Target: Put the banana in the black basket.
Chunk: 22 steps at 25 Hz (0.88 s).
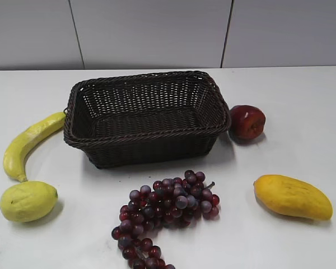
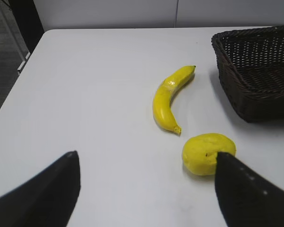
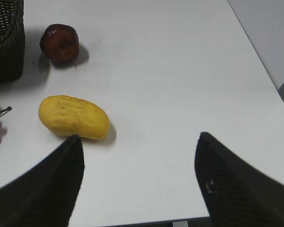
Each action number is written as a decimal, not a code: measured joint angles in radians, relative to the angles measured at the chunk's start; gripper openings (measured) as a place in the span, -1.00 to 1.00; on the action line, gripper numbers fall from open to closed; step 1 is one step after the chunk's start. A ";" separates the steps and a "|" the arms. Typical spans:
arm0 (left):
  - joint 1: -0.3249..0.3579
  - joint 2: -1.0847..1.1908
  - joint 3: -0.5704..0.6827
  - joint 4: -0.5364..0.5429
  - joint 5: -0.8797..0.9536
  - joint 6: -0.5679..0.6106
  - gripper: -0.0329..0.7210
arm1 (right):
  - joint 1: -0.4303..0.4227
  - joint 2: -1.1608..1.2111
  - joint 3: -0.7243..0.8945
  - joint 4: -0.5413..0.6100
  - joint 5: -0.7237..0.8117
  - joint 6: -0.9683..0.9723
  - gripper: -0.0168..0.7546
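The banana (image 1: 31,143) lies on the white table just left of the black basket (image 1: 78,137). It also shows in the left wrist view (image 2: 168,97), with the basket (image 2: 255,94) at the right. The basket is empty. My left gripper (image 2: 146,155) is open and empty, above the table short of the banana. My right gripper (image 3: 139,138) is open and empty near the table's front right edge. Neither gripper shows in the exterior view.
A lemon (image 1: 27,200) lies just below the banana, and also shows in the left wrist view (image 2: 206,152). Purple grapes (image 1: 168,210) lie in front of the basket. A mango (image 1: 291,196) and a red apple (image 1: 247,121) lie to the right.
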State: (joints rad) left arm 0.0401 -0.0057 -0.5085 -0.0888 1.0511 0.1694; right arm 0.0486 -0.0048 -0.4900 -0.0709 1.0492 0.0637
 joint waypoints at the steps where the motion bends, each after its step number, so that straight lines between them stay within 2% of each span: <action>1: 0.000 0.000 0.000 0.000 0.000 0.000 0.88 | 0.000 0.000 0.000 0.000 0.000 0.000 0.56; 22: 0.000 0.030 0.000 0.001 -0.001 0.000 0.84 | 0.000 0.000 0.000 0.000 0.000 0.000 0.56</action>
State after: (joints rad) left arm 0.0401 0.0245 -0.5085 -0.0878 1.0503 0.1694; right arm 0.0486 -0.0048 -0.4900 -0.0709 1.0492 0.0637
